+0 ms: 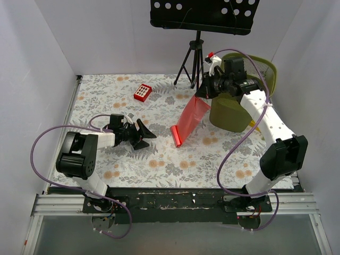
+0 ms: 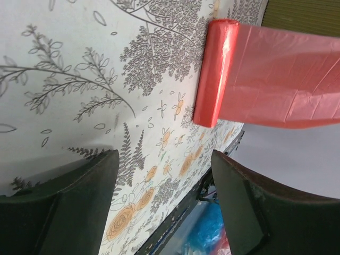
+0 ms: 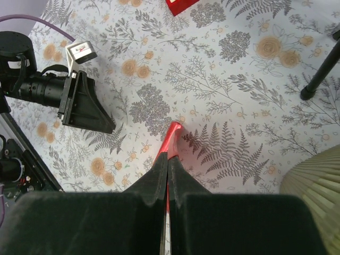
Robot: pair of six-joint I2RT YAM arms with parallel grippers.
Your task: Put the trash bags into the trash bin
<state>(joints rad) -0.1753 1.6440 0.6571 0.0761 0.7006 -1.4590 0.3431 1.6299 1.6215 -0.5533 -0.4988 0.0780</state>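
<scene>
The trash bags are one red glossy film strip (image 1: 191, 119). Its rolled end (image 2: 215, 71) lies on the flowered table and its upper end rises toward the right. My right gripper (image 1: 203, 89) is shut on that upper end, just left of the olive-green trash bin (image 1: 229, 114). In the right wrist view the red film (image 3: 173, 136) runs out from between the pressed fingers of the right gripper (image 3: 168, 162), and the bin (image 3: 313, 180) shows at the lower right. My left gripper (image 1: 147, 135) stands open and empty (image 2: 163, 159), low over the table, a little left of the roll.
A small red box with white buttons (image 1: 142, 92) lies at the back left of the cloth. A black tripod (image 1: 195, 58) carrying a perforated black plate (image 1: 204, 13) stands to the left of the bin; one leg (image 3: 321, 74) shows beside it. White walls enclose the table.
</scene>
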